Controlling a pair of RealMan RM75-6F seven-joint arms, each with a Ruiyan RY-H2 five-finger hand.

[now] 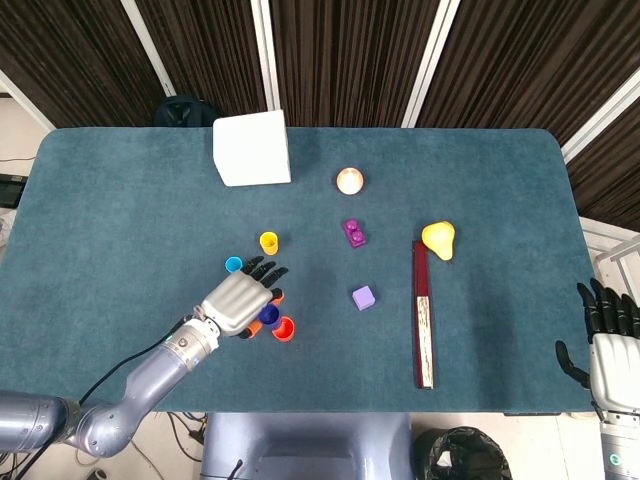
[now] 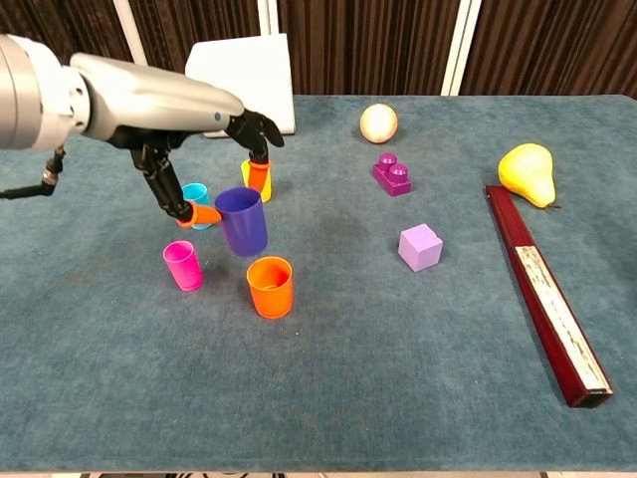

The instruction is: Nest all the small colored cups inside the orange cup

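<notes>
My left hand (image 1: 238,302) (image 2: 204,159) holds a dark blue cup (image 2: 242,220) (image 1: 268,315) in the air, just up and left of the orange cup (image 2: 270,286) (image 1: 284,328), which stands upright on the table. A pink cup (image 2: 182,265) stands left of the orange one; the head view hides it under my hand. Behind my hand stand a cyan cup (image 1: 234,265) (image 2: 194,192) and a yellow cup (image 1: 268,242) (image 2: 251,171), both partly hidden in the chest view. My right hand (image 1: 603,338) hangs off the table's right edge, fingers spread, holding nothing.
A white box (image 1: 252,148) stands at the back. A pale ball (image 1: 349,181), a purple brick (image 1: 354,233), a lilac cube (image 1: 363,297), a yellow pear (image 1: 438,238) and a long dark red bar (image 1: 423,315) lie to the right of the cups.
</notes>
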